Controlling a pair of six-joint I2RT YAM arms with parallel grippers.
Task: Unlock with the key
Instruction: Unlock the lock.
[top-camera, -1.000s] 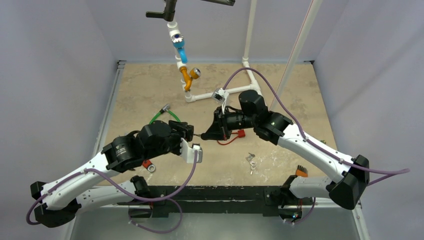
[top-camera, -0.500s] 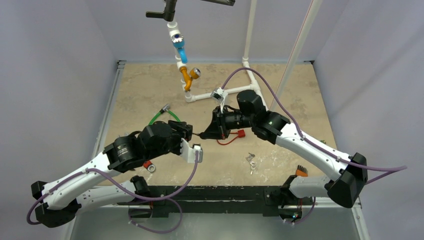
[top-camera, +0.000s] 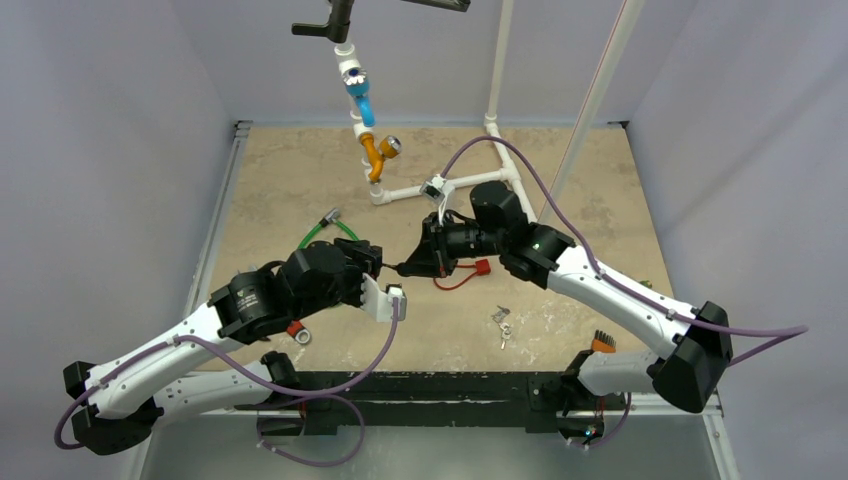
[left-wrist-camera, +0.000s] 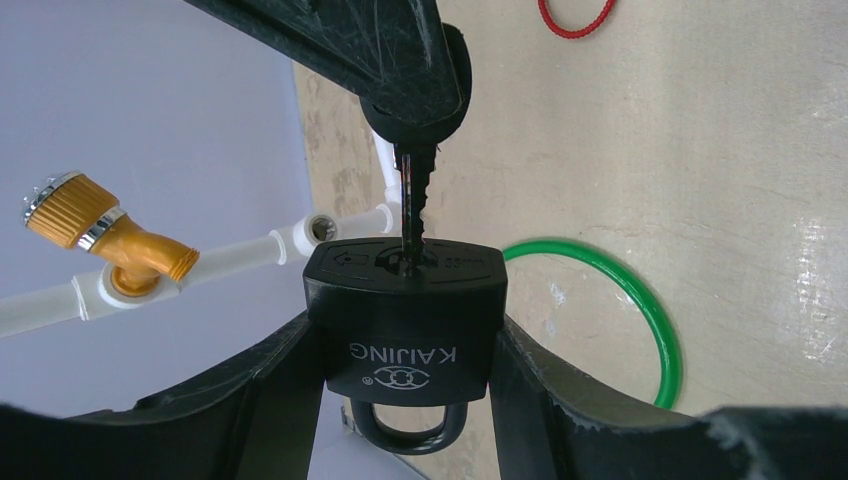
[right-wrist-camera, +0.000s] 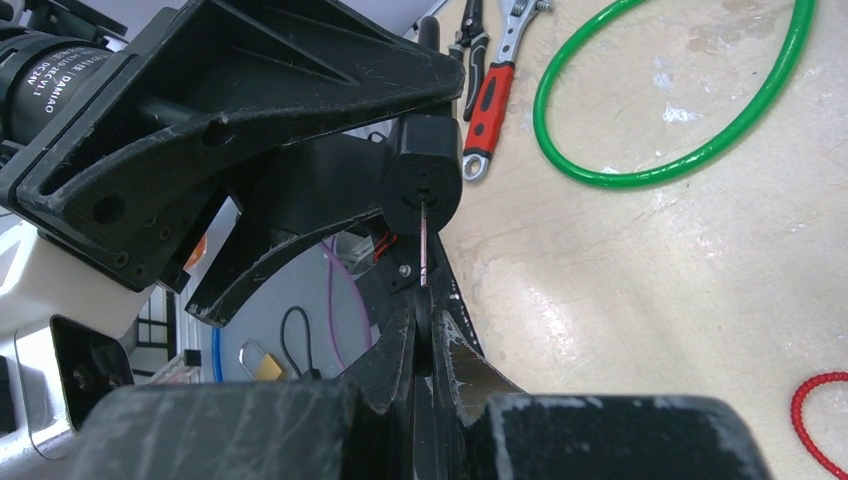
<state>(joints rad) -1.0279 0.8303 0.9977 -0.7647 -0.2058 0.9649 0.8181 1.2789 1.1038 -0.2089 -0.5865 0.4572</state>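
Note:
My left gripper (left-wrist-camera: 402, 330) is shut on a black padlock (left-wrist-camera: 405, 320) marked KAIJING, its keyhole face pointing away from the wrist and its shackle towards it. My right gripper (right-wrist-camera: 425, 335) is shut on the black head of a key (left-wrist-camera: 412, 195). The key's blade enters the keyhole on the padlock's face. In the top view both grippers meet mid-table: the left gripper (top-camera: 372, 262) and the right gripper (top-camera: 415, 266) are almost touching, with the key (top-camera: 398, 268) between them. The padlock (right-wrist-camera: 422, 185) shows end-on in the right wrist view.
A green ring cable (top-camera: 330, 235) lies behind the left gripper. A red cable with a red lock (top-camera: 478, 268) lies under the right arm. A small key bunch (top-camera: 502, 320) sits near front centre. A white pipe frame (top-camera: 440, 185) with an orange fitting (top-camera: 375, 155) stands at the back. Pliers (right-wrist-camera: 490, 80) lie nearby.
The right arm has moved slightly left. The left arm has stayed nearly still.

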